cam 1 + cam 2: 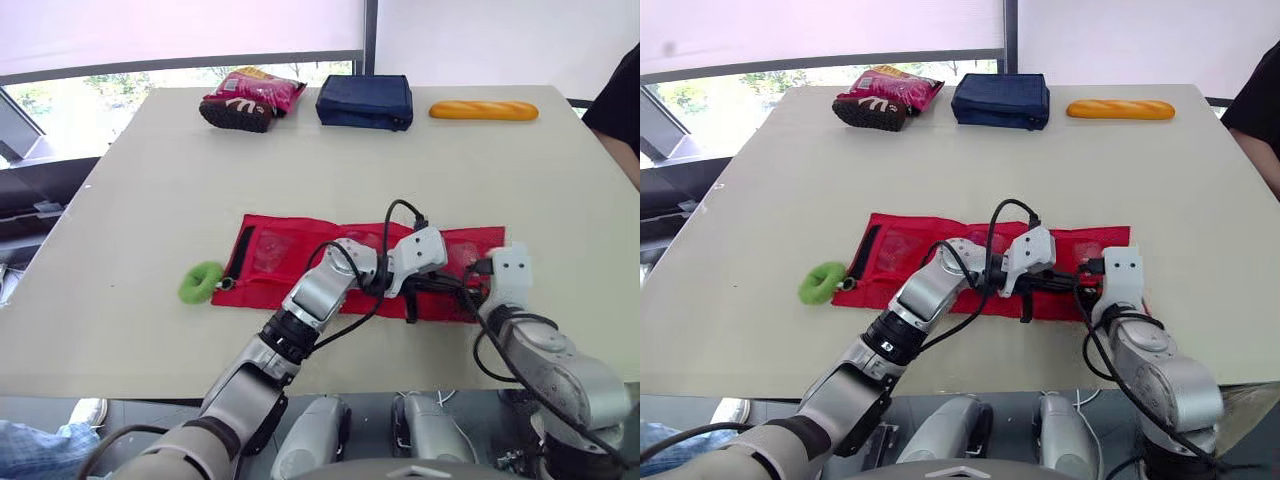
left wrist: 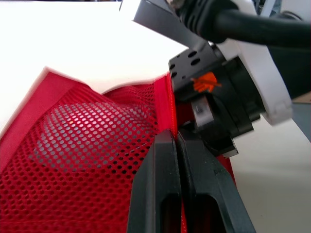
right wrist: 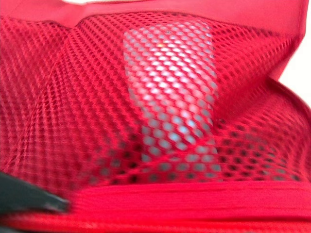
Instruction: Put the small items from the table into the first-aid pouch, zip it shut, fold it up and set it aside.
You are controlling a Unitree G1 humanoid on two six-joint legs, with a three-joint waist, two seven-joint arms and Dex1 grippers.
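Two grippers meet at the right end of the pouch, flat on the table with its long axis left–right: left gripper pinched shut, seemingly on the zip edge; right gripper just beside it, grip state not discernible.

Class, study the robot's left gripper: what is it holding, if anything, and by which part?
The left gripper has its jaws shut on the red first-aid pouch, pinching the red band that edges its mesh pocket.
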